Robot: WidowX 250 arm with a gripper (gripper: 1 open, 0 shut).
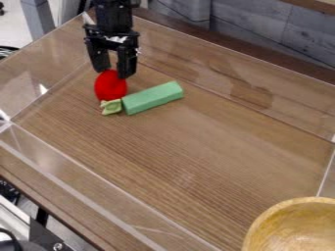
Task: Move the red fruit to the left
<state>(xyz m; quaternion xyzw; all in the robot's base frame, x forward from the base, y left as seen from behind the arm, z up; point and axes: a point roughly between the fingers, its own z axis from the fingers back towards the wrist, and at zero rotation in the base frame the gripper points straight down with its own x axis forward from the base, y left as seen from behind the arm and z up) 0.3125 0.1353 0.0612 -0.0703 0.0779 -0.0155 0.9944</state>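
Single overhead-oblique view of a wood-grain table (197, 167) ringed by a low clear wall (78, 201). The gripper (113, 67) hangs nearly straight down in the far left part of the enclosure, its two dark fingers spread wide with nothing between them. The red fruit (110, 87) lies on the table just below and in front of the fingertips, free of them; its pale green cap points toward the viewer. The fruit's cap end appears to touch the left end of the green block (153, 98), though at this size a thin gap cannot be ruled out. A round wooden bowl (299, 227) sits at the near right corner, well apart from everything else.

Judged from this layout, the fruit already rests toward the left side, so the step in hand is a clean release and retreat. Doing it well calls for lifting straight up with the fingers kept apart, so neither pad clips the glossy, rounded fruit and sets it rolling toward the block.

Open room: bare table stretches broadly to the right and toward the viewer. To the left, the clear wall stands near; any sideways move there has little margin, and the transparent edge is easy to misjudge.
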